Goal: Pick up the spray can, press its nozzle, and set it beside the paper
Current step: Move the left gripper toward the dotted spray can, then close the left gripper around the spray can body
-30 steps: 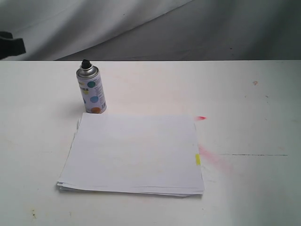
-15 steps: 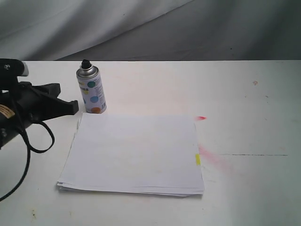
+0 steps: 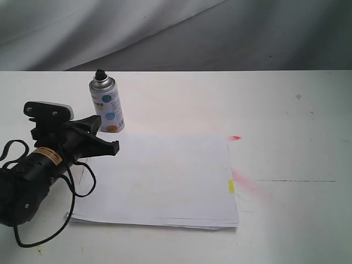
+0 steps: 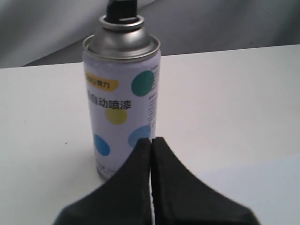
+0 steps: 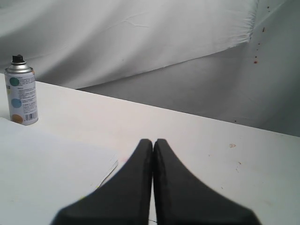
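The spray can (image 3: 107,105) stands upright on the white table, its black nozzle (image 3: 100,73) on top, just behind the far left corner of the paper (image 3: 157,179). My left gripper (image 3: 110,144) is shut and empty, low over the paper's left corner, its tips pointing toward the can's base. In the left wrist view the spray can (image 4: 123,101) fills the frame right behind my shut left gripper (image 4: 152,140), not touching. My right gripper (image 5: 153,141) is shut and empty; its view shows the spray can (image 5: 21,96) far off and a corner of the paper (image 5: 47,178). The right arm is outside the exterior view.
The white table (image 3: 286,110) carries a small red paint mark (image 3: 236,137) and a pink smear (image 3: 248,184) just right of the paper, by its yellow tab (image 3: 231,186). A grey cloth backdrop (image 3: 176,33) hangs behind the table's far edge.
My left arm has come in from the left edge and moved right and down, its shut gripper now over the paper's left corner close to the can. Can and paper have not moved.
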